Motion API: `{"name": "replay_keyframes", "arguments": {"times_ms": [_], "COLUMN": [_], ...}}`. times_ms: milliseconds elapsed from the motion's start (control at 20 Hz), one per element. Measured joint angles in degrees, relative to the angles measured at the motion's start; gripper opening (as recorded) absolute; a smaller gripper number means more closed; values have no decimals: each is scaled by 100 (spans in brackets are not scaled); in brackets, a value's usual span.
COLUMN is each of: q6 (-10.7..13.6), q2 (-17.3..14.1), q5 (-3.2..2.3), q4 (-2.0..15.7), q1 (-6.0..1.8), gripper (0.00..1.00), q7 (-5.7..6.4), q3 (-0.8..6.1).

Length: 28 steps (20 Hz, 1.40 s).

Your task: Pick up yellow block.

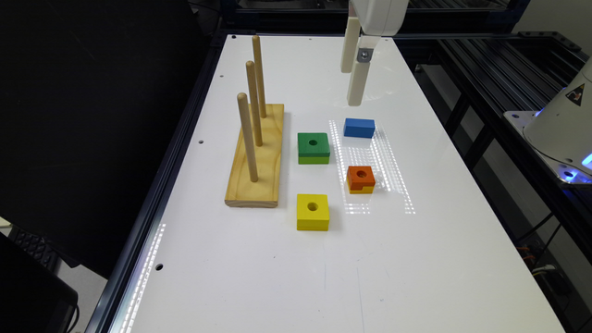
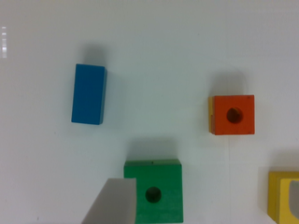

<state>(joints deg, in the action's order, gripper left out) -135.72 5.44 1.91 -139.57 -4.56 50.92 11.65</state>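
1. The gripper hangs high above the white table, its two pale fingers pointing down and standing apart with nothing between them, so the hand is open and empty.
2. Taking the green block as the landmark: the gripper is above the table beyond it and toward the exterior view's right, over the patch just past the blue block.
3. The blue block is a plain oblong with no hole, lying flat near the green block, on the exterior view's right of it and a little farther back. In the wrist view it shows at.
4. The green block is two-tone, darker on top and lighter below, with a round hole in its top; in the wrist view it lies at, with a pale finger crossing in front of one corner.
5. The orange-topped block has a yellow base and a hole, and sits to the exterior view's right of the green block and nearer the camera; wrist view.
6. The yellow block rests flat on the table, hole upward, directly in front of the green block, apart from it and well away from the gripper. The wrist view catches its edge.
7. The wooden peg stand, with three upright dowels, lies on the exterior view's left of the green block, close beside it.
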Motion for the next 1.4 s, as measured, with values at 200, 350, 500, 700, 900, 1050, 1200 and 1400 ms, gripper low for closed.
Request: {"name": "replay_keyframes", "arguments": {"times_ms": [200, 350, 500, 700, 900, 1050, 1200, 1400], "q6": [0, 0, 0, 0, 0, 0, 0, 2], "q2": [0, 0, -23, -120, -212, -253, -281, -457], "q5": [0, 0, 1, -1, -1, -1, -1, -19], "q4": [1, 15, 66, 163, 258, 302, 334, 570], "q1": [0, 2, 7, -3, -3, -3, -2, 3], "gripper": [100, 100, 100, 100, 100, 100, 100, 100], "q7": [0, 26, 123, 215, 267, 319, 336, 523], "q3": [4, 42, 142, 239, 297, 347, 368, 533]}}
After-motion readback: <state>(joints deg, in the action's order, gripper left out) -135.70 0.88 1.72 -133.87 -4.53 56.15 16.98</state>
